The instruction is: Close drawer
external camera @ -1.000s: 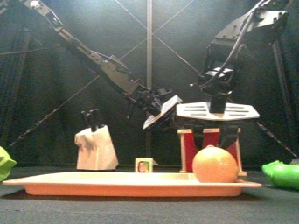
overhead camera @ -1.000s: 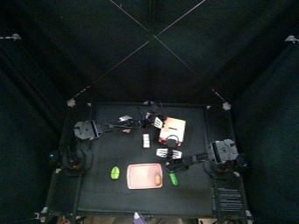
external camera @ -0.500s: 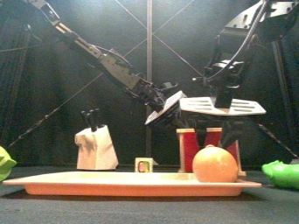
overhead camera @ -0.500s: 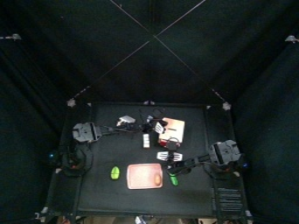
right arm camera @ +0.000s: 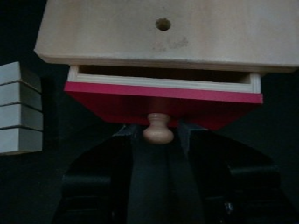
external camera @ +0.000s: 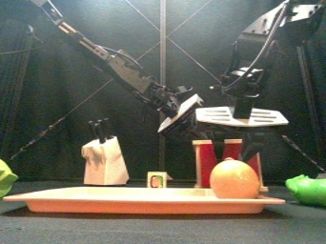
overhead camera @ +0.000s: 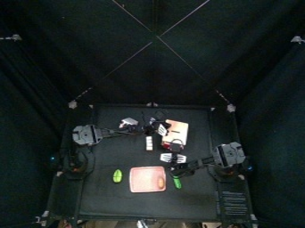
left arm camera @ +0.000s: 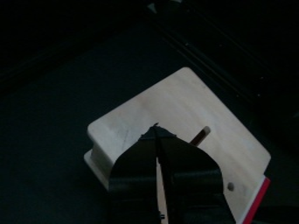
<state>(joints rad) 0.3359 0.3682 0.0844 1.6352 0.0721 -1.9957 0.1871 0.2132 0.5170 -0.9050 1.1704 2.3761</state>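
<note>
The left gripper was moving above the top of the drawer unit, its jaws drawn together with only a thin slit between them and nothing held. The unit's pale wooden top lay directly under those tips, toward its near edge. If a downward hold there was light or slipped off the edge, the unit would probably slide or tip when pushed from the front, and the tray would not go home.

Further right, the right gripper faced the drawer's red front, which stood pulled a little out of the wooden case. Its small round knob sat just ahead of that gripper, between the two jaws; whether they pinched it or merely flanked it could not be told. A push off the knob's axis might have jammed the tray crooked in its case. The white block lay just to one side of the gripper, near enough to be knocked if the arm swung wide.
</note>
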